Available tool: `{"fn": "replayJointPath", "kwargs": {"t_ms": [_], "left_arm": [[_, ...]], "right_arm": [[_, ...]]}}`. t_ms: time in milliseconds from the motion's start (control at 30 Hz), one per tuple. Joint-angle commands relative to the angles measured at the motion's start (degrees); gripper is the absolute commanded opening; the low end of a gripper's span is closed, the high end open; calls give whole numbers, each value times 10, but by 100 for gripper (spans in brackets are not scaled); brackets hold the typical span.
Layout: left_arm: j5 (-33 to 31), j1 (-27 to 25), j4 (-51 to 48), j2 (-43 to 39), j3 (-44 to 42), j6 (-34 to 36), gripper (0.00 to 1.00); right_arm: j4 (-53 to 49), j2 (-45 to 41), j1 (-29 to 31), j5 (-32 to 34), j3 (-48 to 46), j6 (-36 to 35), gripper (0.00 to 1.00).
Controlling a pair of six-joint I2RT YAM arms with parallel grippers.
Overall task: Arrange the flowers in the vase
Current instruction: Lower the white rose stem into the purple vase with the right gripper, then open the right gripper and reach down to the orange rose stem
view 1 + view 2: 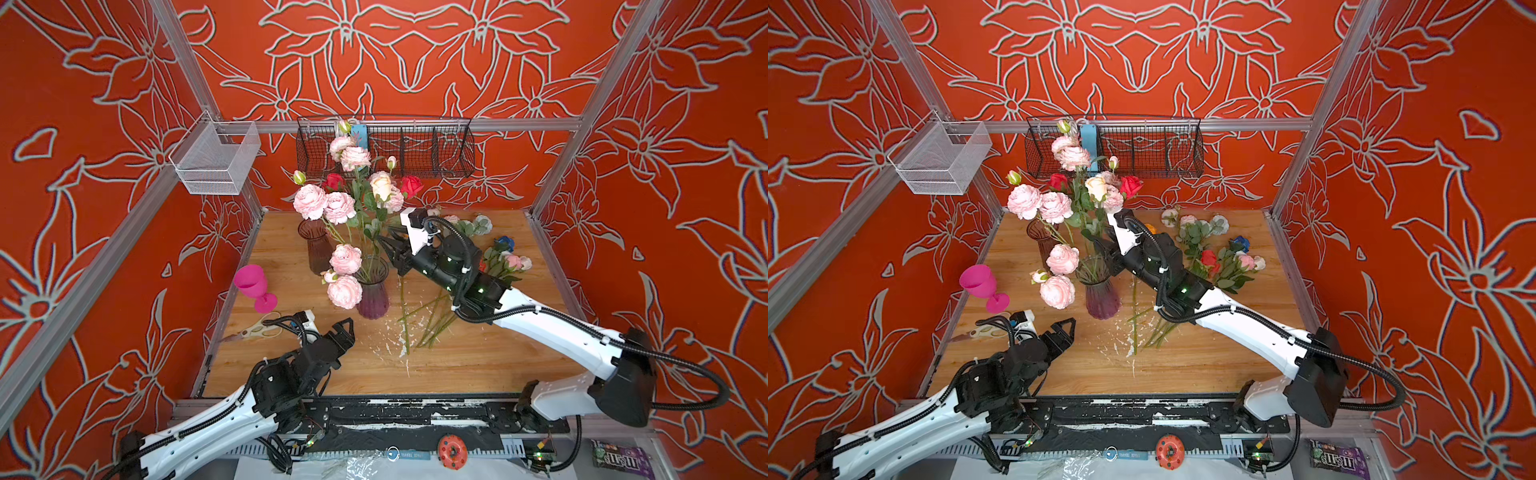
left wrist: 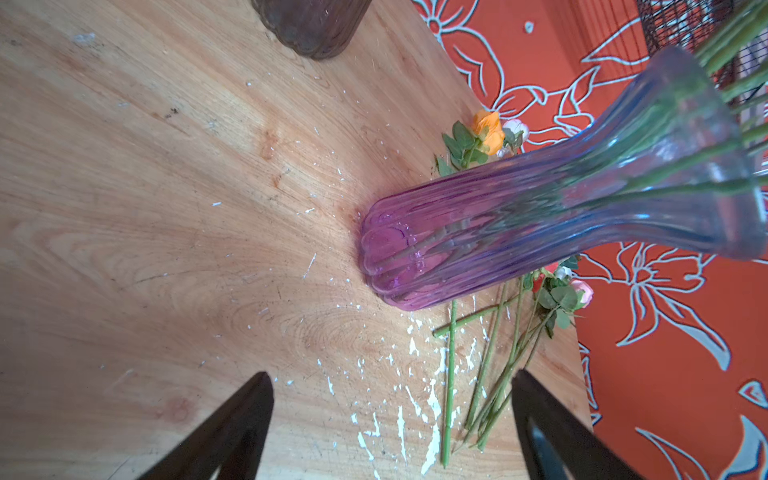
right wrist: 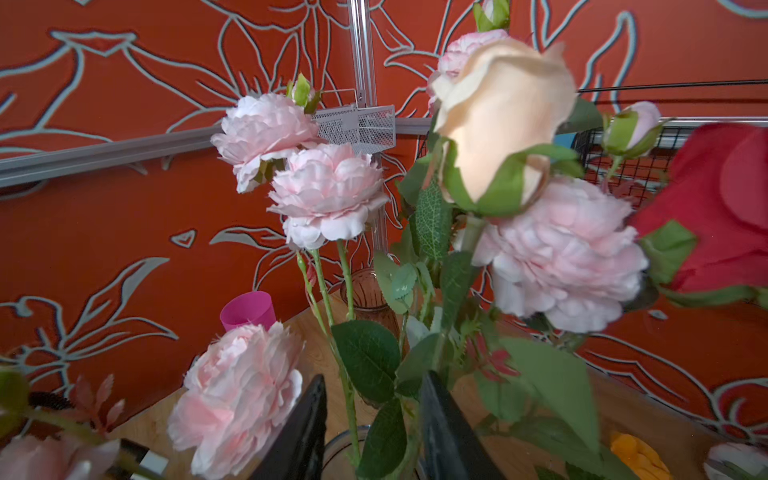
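Colour check
Purple ribbed vase (image 1: 372,297); flowers (image 1: 309,201) mostly pale pink, some red; wall (image 1: 415,104) orange, grey floral outlines.

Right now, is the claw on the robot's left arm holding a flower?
No: the left wrist view shows the left gripper wide open above the table, gripping nothing, while loose flowers lie flat on the wood.

On the table (image 1: 478,365), some flowers (image 1: 309,201) stand in the front vase (image 1: 372,297), with another vase (image 1: 318,249) behind it, a cup (image 1: 253,286) to its left and more flowers (image 1: 505,262) lying to its right.
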Motion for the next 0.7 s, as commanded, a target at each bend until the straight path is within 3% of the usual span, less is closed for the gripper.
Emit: {"fn": "replayJointPath", "kwargs": {"t_ms": [0,167,333,400,467,567,667], "left_arm": [[-1,2,19,11,6,3,89],[0,2,56,-3,-25,-1,90],[-5,2,39,-4,-30,-23,89],[-2,2,32,8,-29,-32,88],[0,2,35,24,-26,-37,88],[2,3,53,52,-21,-40,88],[11,3,73,85,-14,-38,88]], "right_arm": [[-7,-51,7,18,-21,-6,40],[-46,-111,8,43,-62,17,43],[-94,-170,-5,197,-146,115,49],[-132,-170,-32,210,-173,167,50],[-166,-158,-73,190,-194,222,50],[-188,-112,-160,81,-213,294,45],[-240,-24,-192,8,-162,270,42]]}}
